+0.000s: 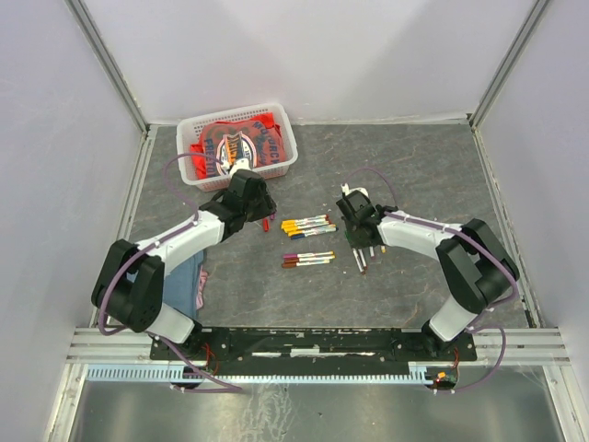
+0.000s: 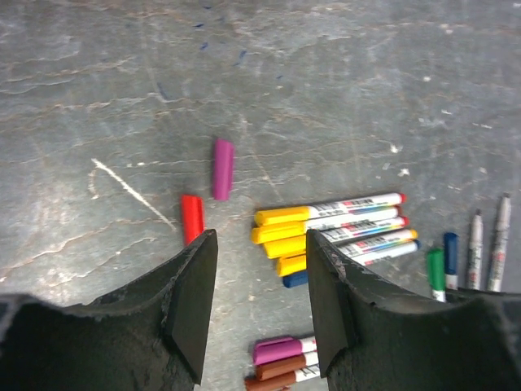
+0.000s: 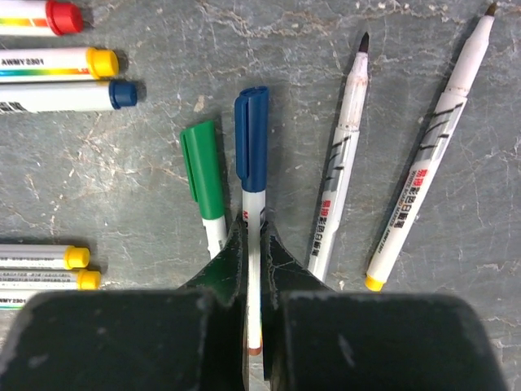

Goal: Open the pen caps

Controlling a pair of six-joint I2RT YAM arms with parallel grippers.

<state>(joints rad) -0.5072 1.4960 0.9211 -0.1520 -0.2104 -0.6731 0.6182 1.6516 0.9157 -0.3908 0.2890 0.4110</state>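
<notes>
My right gripper (image 3: 253,236) is shut on the white barrel of a pen with a blue cap (image 3: 252,138), low over the table. A pen with a green cap (image 3: 202,169) lies just to its left. My left gripper (image 2: 260,301) is open and empty above the table. A loose red cap (image 2: 192,218) and a loose purple cap (image 2: 222,168) lie just ahead of its left finger. Several capped pens with yellow caps (image 2: 281,216) lie ahead to the right. Pens with purple and brown caps (image 2: 285,358) lie between the jaws below.
Two uncapped pens (image 3: 346,155) lie right of the held pen. A white basket (image 1: 287,138) with a red cloth (image 1: 241,145) stands at the back left. Two pen groups (image 1: 308,226) lie between the arms. A blue cloth (image 1: 189,276) lies by the left arm.
</notes>
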